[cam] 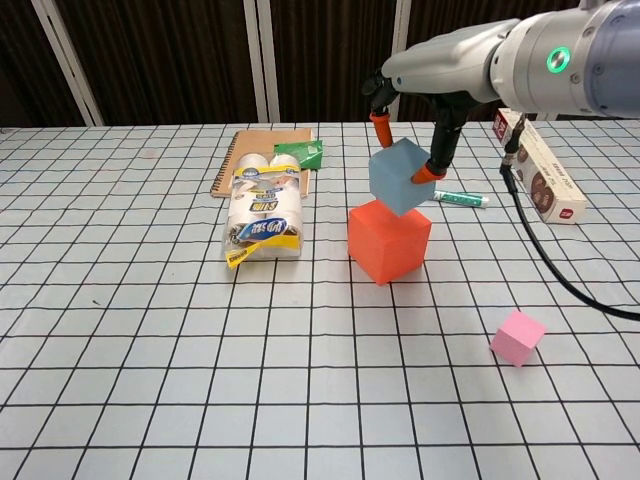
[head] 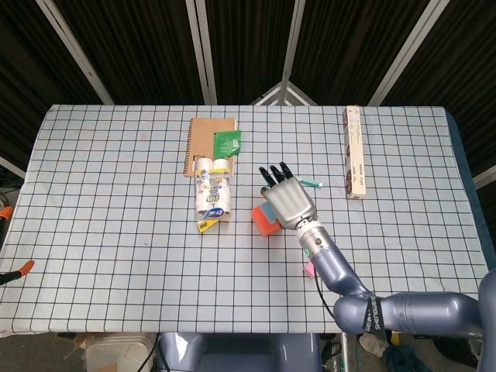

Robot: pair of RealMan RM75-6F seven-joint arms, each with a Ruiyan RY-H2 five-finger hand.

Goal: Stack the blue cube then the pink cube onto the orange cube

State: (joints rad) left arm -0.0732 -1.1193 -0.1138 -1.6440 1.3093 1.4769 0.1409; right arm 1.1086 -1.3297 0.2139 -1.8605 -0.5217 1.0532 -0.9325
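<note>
right hand (cam: 408, 125) pinches blue cube (cam: 399, 177) from above | cube tilted, over orange cube (cam: 388, 241), contact unclear | pink cube (cam: 518, 337) nearer front edge

Bottle pack (cam: 262, 222) left of orange cube (cam: 389, 240); marker (cam: 461, 199) behind.

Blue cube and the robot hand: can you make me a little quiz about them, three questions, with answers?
1. True or false: the right hand holds the blue cube.
2. Which cube lies alone on the table, nearest the chest camera? A orange, B pink, C blue.
3. Fill in: the blue cube hangs tilted just above the ___ cube.

Key:
1. True.
2. B, the pink cube.
3. Orange: the orange cube.
</note>
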